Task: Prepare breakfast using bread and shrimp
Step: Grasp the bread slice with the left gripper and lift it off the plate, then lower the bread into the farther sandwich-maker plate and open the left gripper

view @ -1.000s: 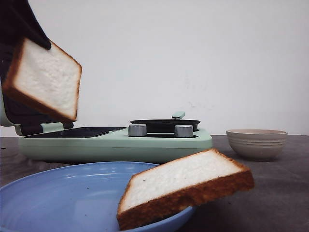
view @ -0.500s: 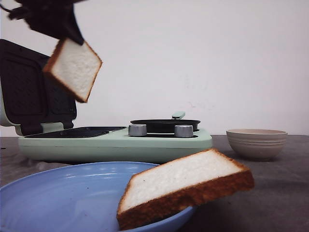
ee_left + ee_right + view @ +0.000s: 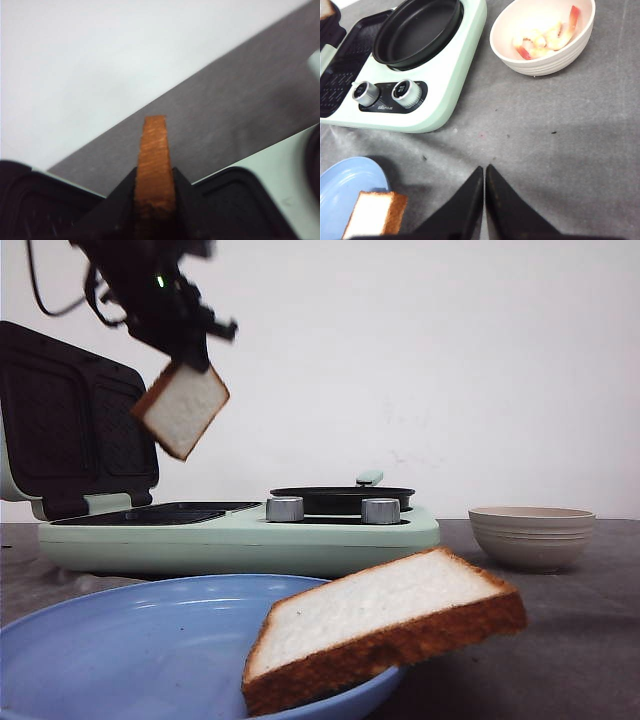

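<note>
The left pincer grips a tilted bread slice, white with brown crust; the right pincer is clenched empty above the grey surface, before a white wall.

Plain white wall behind a grey tabletop, evenly lit.

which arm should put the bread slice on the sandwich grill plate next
Left. Its hand already grips a square white bread slice in the air above the mint-green breakfast maker's open black grill plate. The right hand is shut and empty over the grey table.
</note>
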Robot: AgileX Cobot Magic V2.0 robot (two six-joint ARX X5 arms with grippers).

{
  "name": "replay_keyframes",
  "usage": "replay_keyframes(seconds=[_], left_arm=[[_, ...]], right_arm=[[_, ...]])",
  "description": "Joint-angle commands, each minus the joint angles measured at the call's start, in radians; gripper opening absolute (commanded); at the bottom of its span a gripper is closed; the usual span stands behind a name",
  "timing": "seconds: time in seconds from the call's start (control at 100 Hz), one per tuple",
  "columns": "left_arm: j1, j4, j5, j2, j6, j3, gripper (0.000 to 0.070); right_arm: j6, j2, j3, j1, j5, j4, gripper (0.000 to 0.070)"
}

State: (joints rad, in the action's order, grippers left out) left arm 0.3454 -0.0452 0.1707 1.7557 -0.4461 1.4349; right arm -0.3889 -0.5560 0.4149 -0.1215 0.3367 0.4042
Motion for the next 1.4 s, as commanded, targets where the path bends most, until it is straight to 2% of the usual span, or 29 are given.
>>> replay_keyframes(seconds=[0.0, 0.23, 0.34, 0.82, 1.12, 1.39], left_arm=[[0.005, 0.048, 0.027, 0.039, -0.118, 0.029, 0.0003], [0.006, 0.143, 0.043, 0.119, -0.272, 0.029, 0.0004], [0.009, 0.146, 0.043, 0.140, -0.299, 0.029, 0.0004], [0.011, 0.142, 0.039, 0.191, -0.296, 0.029, 0.0004], [0.011, 0.140, 0.038, 0.201, -0.260, 0.029, 0.0004], [0.011, 0.058, 0.026, 0.201, -0.241, 0.029, 0.0004]], right_arm=[[0.024, -0.003, 0.014, 0.000, -0.004, -0.006, 0.0000], [0.032, -0.003, 0.014, 0.000, -0.004, -0.006, 0.0000], [0.032, -0.003, 0.014, 0.000, -0.004, -0.006, 0.0000], [0.031, -0.003, 0.014, 0.000, -0.004, -0.006, 0.0000], [0.031, -0.003, 0.014, 0.000, -0.004, -0.006, 0.0000], [0.031, -0.003, 0.014, 0.000, -0.004, -0.006, 0.0000]])
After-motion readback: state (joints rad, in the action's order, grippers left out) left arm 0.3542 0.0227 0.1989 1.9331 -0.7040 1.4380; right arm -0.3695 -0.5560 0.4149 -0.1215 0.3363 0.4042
